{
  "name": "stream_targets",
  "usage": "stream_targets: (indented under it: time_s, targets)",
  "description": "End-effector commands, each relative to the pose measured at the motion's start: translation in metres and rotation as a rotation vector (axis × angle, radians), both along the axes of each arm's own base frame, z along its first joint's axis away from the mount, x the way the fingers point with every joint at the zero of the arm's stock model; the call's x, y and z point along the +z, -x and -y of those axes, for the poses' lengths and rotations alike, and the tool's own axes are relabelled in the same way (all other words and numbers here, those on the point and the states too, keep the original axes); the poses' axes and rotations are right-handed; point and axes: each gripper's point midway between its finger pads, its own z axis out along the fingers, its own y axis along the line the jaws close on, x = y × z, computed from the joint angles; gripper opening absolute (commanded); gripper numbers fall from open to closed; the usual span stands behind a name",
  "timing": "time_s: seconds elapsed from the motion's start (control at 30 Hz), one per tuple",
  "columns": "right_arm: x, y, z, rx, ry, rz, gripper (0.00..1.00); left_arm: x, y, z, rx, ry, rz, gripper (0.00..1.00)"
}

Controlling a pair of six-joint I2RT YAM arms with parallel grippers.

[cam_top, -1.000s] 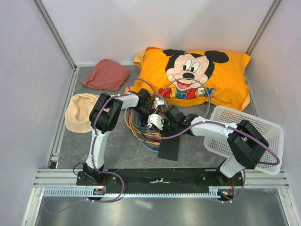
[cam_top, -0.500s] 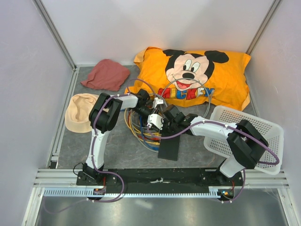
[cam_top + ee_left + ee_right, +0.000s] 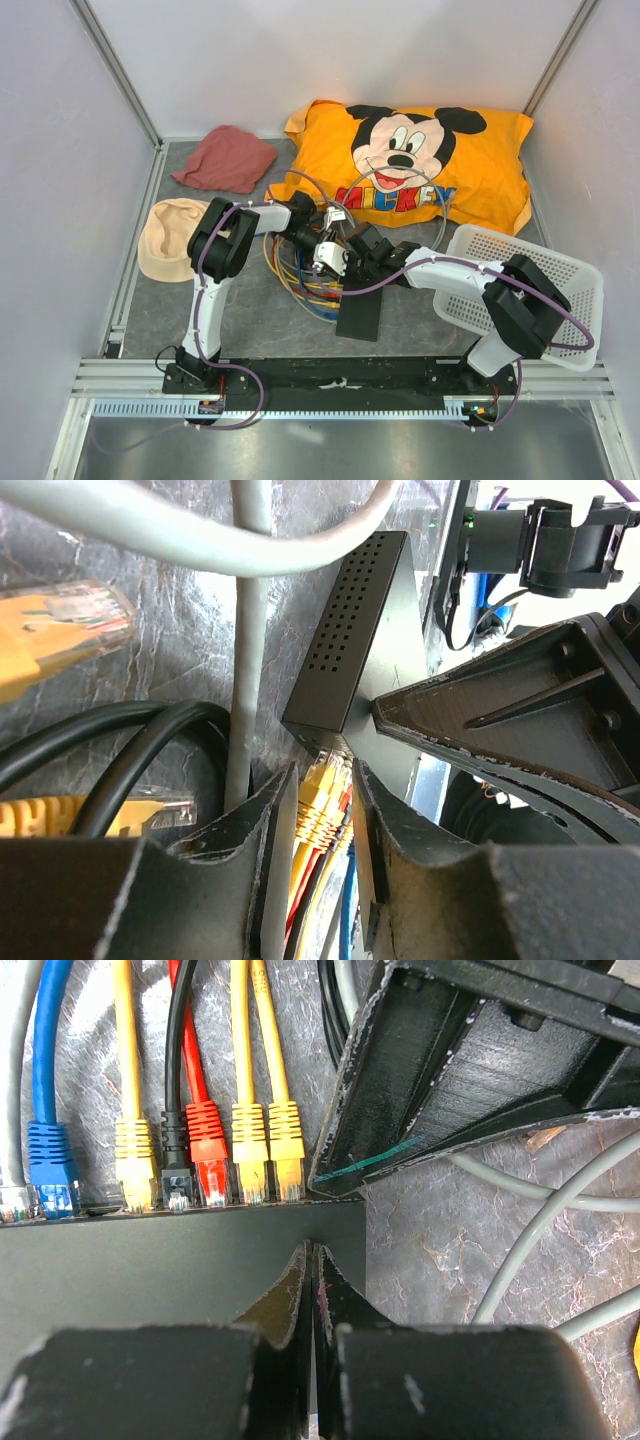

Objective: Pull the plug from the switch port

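The switch (image 3: 359,313) lies flat on the bench (image 3: 250,325), in the middle near the front edge, between the two arms. Along its left edge a row of plugs (image 3: 205,1135) sits in the ports: blue, yellow, black, red, then two yellow. All are seated, as far as the right wrist view shows. Their cables (image 3: 297,277) run off in a loose coloured bundle to the left of the switch.

The right jaws are closed and empty. Their fingers (image 3: 288,1305) are pressed tip to tip over the top of the switch, near the corner by the last yellow plug. The left jaws stand a little open at that same corner. Yellow plugs show in the gap between their fingers (image 3: 272,825), but I cannot tell whether the fingers touch them. A grey cable (image 3: 246,630) passes beside the switch.

Farther back, an orange Mickey Mouse pillow (image 3: 480,170) lies along the rear wall. A white mesh basket (image 3: 575,285) sits on the right beneath the right arm (image 3: 515,305). A red cloth (image 3: 225,158) lies in the back left corner, with a peach cloth (image 3: 168,240) in front of it.
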Motion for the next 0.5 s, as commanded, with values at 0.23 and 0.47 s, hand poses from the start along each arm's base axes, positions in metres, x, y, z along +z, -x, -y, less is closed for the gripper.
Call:
stream_targets:
  time_s: [0.23, 0.47]
  targets:
    - [-0.048, 0.035, 0.045, -0.007, 0.197, -0.144, 0.0, -0.047, 0.027, -0.007, -0.086, -0.135, 0.083, 0.34]
    - [-0.049, 0.035, 0.046, -0.007, 0.2, -0.144, 0.0, -0.051, 0.037, -0.006, -0.107, -0.144, 0.065, 0.34]
